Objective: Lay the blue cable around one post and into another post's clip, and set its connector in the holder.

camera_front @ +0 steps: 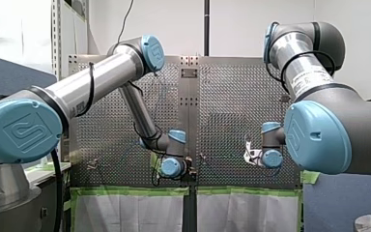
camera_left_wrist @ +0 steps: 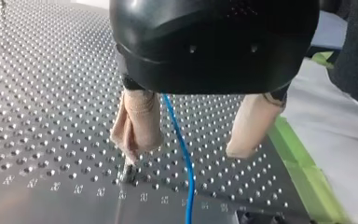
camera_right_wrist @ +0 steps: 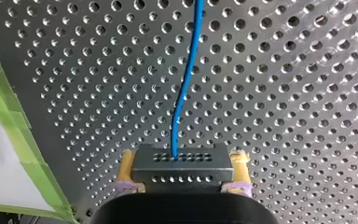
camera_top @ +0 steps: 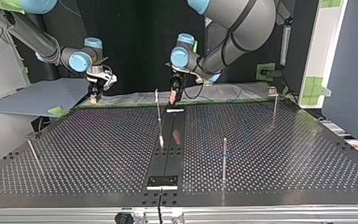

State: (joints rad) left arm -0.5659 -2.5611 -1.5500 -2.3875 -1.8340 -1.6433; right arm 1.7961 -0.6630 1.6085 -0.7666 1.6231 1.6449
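In the right wrist view my right gripper (camera_right_wrist: 182, 173) is shut on a dark connector block (camera_right_wrist: 182, 161) between its yellow pads. The blue cable (camera_right_wrist: 182, 88) leaves the block and runs ahead over the perforated table. In the left wrist view my left gripper (camera_left_wrist: 185, 154) is open just above the table. Its beige fingers (camera_left_wrist: 137, 121) stand on either side of the blue cable (camera_left_wrist: 185, 158) without touching it. In the top view my left gripper (camera_top: 174, 94) hangs at the far middle and my right gripper (camera_top: 95, 91) at the far left. A thin post (camera_top: 158, 108) stands beside the left gripper.
More posts stand on the table in the top view: one (camera_top: 224, 158) right of centre, one (camera_top: 274, 109) at the far right, one (camera_top: 32, 154) at the left. A small dark holder plate (camera_top: 163, 180) sits near the front edge. Green tape (camera_left_wrist: 303, 163) marks the table's edge.
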